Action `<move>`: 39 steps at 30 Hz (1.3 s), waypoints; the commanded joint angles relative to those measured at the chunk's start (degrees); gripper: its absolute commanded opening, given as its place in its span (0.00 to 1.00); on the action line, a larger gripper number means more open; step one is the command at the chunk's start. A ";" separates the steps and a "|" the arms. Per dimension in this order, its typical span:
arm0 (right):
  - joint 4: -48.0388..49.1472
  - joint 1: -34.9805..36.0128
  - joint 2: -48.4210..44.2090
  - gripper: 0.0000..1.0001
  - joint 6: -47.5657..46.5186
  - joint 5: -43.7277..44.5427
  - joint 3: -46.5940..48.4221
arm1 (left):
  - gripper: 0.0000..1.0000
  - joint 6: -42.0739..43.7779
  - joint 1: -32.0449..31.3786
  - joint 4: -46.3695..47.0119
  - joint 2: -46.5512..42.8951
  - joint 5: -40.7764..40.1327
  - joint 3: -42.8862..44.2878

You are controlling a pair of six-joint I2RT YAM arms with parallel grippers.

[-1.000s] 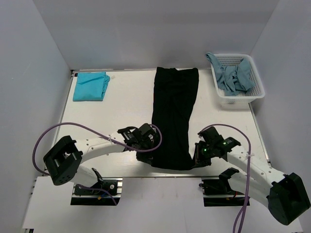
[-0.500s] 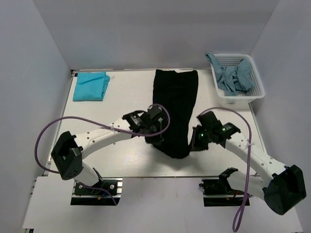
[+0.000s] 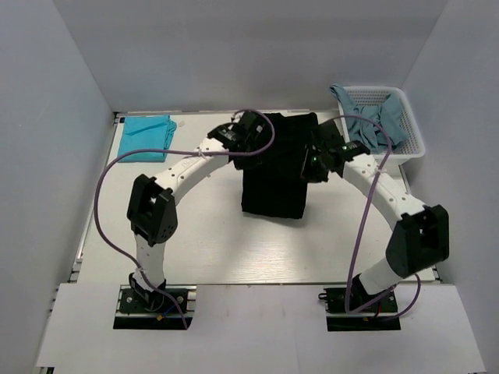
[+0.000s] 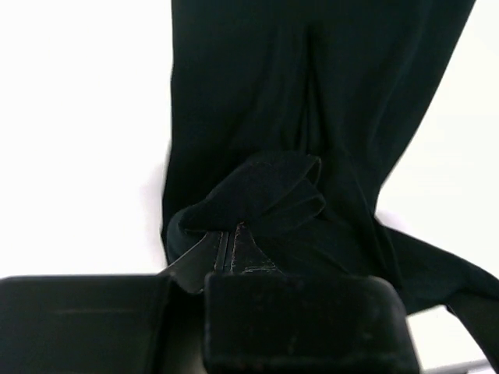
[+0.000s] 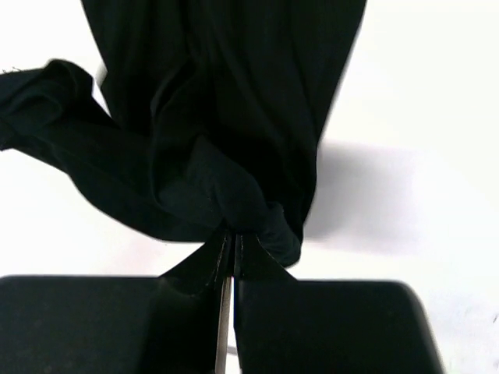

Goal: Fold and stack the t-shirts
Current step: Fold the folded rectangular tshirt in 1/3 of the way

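The black t-shirt (image 3: 274, 187) lies in the middle of the table, its near end lifted and doubled back toward the far end. My left gripper (image 3: 251, 132) is shut on one corner of its near hem (image 4: 265, 195). My right gripper (image 3: 318, 158) is shut on the other corner (image 5: 234, 202). Both hold the cloth raised over the shirt's far half. A folded teal t-shirt (image 3: 146, 138) lies at the far left. Greyish-blue t-shirts (image 3: 374, 121) lie crumpled in the basket. The star mark is hidden.
A white mesh basket (image 3: 409, 148) stands at the far right corner. The table (image 3: 257, 249) is bordered by grey walls on the left, back and right.
Both grippers have carried the shirt's near hem from the table's near edge away to the far end. The shirt now lies doubled over, about half as long.
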 commanded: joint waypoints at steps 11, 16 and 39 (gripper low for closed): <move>1.79 -7.34 16.59 0.00 -4.09 -3.50 18.89 | 0.00 15.85 8.39 13.01 14.06 12.90 19.48; 4.95 -9.36 22.04 0.00 -5.24 -4.46 23.54 | 0.00 18.40 11.28 19.94 18.27 21.76 21.33; 11.34 -13.24 15.47 0.90 -12.27 -16.68 6.56 | 1.00 21.30 14.82 14.42 5.15 26.87 4.24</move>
